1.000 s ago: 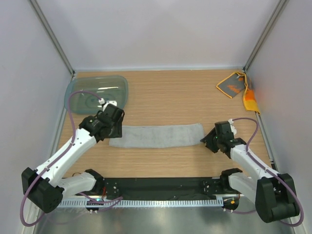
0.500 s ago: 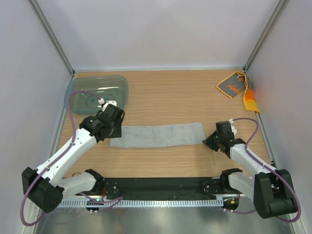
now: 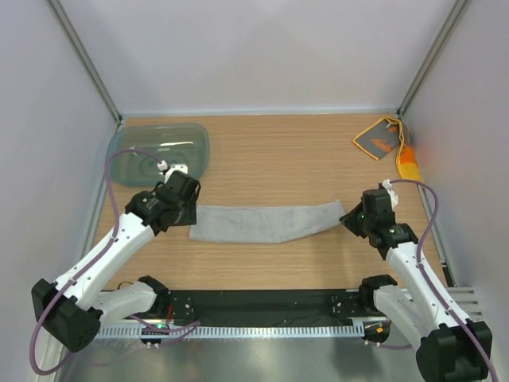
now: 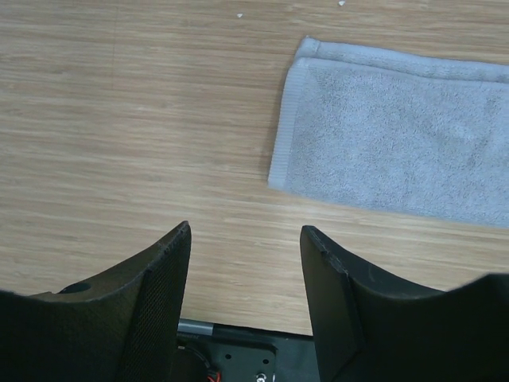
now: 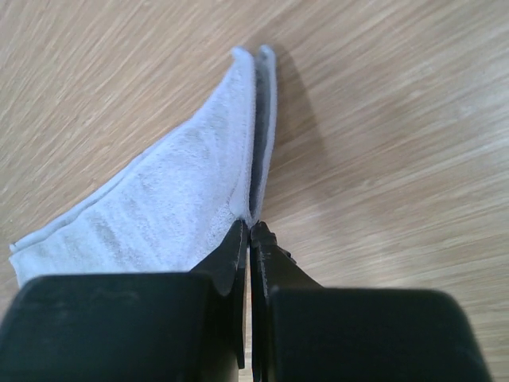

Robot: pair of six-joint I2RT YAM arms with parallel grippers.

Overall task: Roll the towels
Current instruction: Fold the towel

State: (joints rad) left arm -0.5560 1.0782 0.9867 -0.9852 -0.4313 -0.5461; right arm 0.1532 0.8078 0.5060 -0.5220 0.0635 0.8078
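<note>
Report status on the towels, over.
Right gripper shut on grey towel, right end raised. Left gripper open, clear of left end. Orange towel untouched, far corner. Nothing blocking.

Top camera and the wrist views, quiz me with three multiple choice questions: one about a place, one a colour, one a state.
1. The teal tub sits at the: A far left, B far right, C near middle.
2. The spread-out towel is: A orange, B light grey, C blue.
3. The right gripper is: A open, B shut on the towel's end, C shut on nothing.
Answers: A, it lies in the far left corner; B, its pile is pale grey; B, the wrist view shows cloth pinched between closed jaws.
</note>
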